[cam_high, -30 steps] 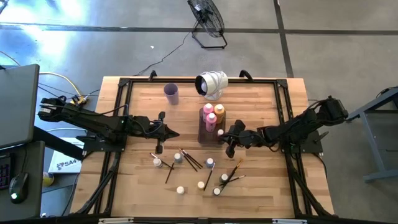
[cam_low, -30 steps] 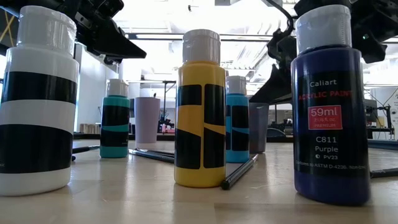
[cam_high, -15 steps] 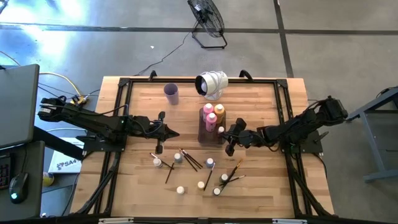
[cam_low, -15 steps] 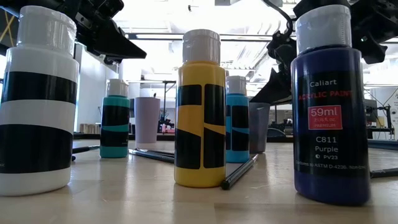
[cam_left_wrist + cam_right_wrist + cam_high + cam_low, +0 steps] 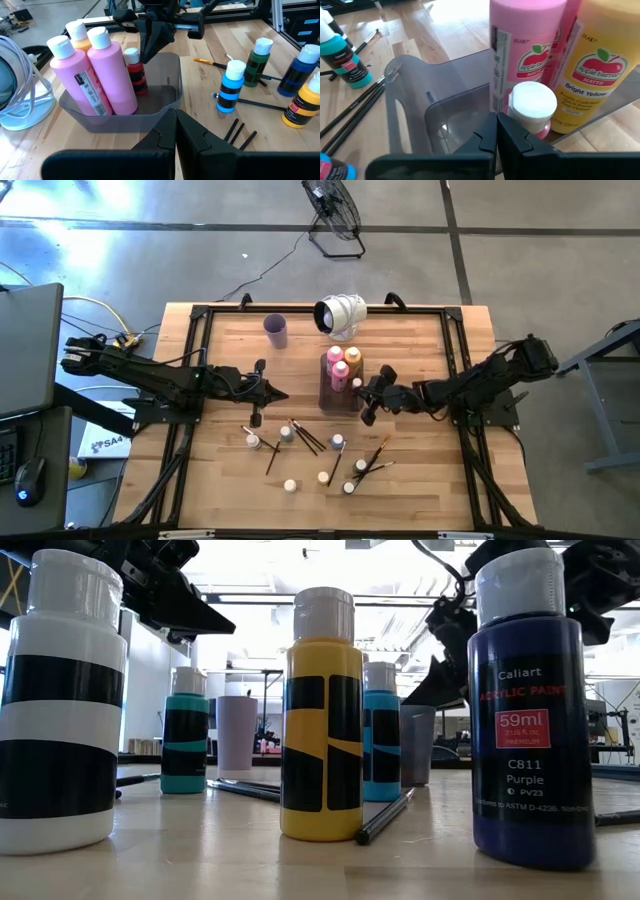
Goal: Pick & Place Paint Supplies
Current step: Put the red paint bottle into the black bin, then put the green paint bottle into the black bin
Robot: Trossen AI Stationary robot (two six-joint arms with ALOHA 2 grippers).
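Right tool (image 5: 366, 402) (closed) beside "Bright Yellow" bottle (image 5: 600, 65); tray (image 5: 415, 95).

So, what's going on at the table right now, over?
Right gripper shut, empty, over grey tray. Left gripper shut, waiting beside tray. Small red bottle in tray with pink bottles; rest still on table. Nothing blocking.

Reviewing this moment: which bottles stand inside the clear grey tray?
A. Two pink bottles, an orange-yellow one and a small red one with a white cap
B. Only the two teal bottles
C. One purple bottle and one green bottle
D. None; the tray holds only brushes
A: the left wrist view shows two pink bottles, an orange-yellow bottle behind them and a small red bottle standing inside the grey tray.
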